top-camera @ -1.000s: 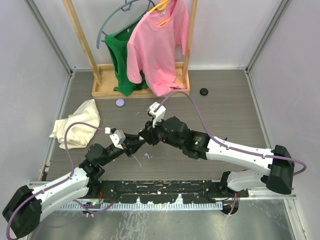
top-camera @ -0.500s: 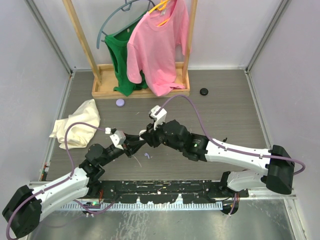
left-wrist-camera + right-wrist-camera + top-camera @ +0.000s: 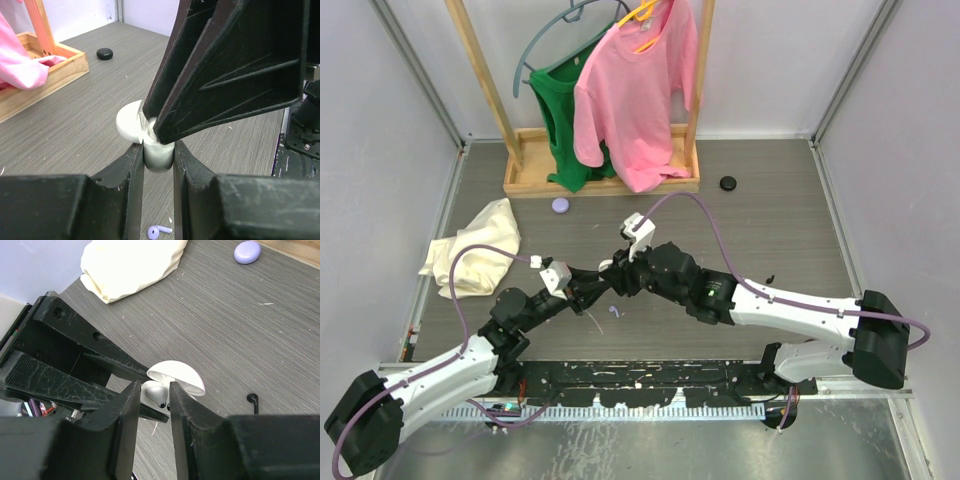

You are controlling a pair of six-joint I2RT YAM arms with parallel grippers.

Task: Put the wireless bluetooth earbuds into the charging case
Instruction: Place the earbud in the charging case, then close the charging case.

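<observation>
My left gripper [image 3: 159, 148] is shut on the body of a white charging case [image 3: 159, 156] and holds it above the table with its lid [image 3: 127, 120] open. My right gripper [image 3: 155, 386] comes down from above with its tips in the case mouth. It is closed to a narrow gap round a white earbud [image 3: 156, 391] that sits in the case's well. Both grippers meet in the top view [image 3: 606, 275]. A lilac earbud [image 3: 159, 231] lies on the table under the case, and also shows in the top view [image 3: 613, 312]. A black earbud [image 3: 253, 400] lies to the right.
A lilac case [image 3: 560, 205] and a black case [image 3: 727, 183] lie farther back. A cream cloth [image 3: 475, 255] is heaped at the left. A wooden rack [image 3: 535, 175] with a green and a pink shirt stands at the back.
My right gripper has shifted slightly right and down onto the case. My left gripper has kept the case nearly still.
</observation>
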